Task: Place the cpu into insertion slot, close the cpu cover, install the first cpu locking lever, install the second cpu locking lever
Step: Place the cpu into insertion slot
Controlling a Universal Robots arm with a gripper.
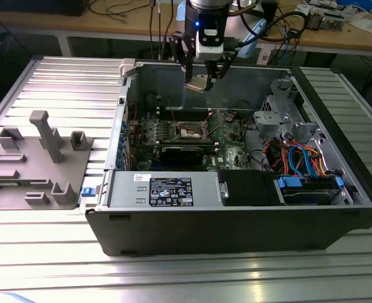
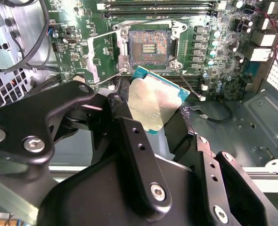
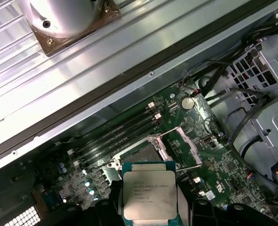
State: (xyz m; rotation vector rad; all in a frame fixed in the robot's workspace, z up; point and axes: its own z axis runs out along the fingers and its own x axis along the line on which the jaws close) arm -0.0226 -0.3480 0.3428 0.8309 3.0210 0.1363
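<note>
One cpu (image 3: 150,195), a flat square with a dull silver top, faint print and a teal rim, sits clamped in the gripper (image 1: 203,79), held well above the open slot (image 2: 148,47) near the motherboard's (image 2: 226,77) middle.

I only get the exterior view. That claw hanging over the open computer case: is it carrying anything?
Observer: Yes. In the second wrist view the gripper pinches the cpu, a flat square chip, by its edges.
Operator: Is the square socket on the board empty?
Observer: Yes. The insertion slot lies bare below the chip, with nothing seated in it.
Operator: Is a lid in the way?
Observer: No. In the first wrist view the cpu cover stands swung open beside the slot.
</note>
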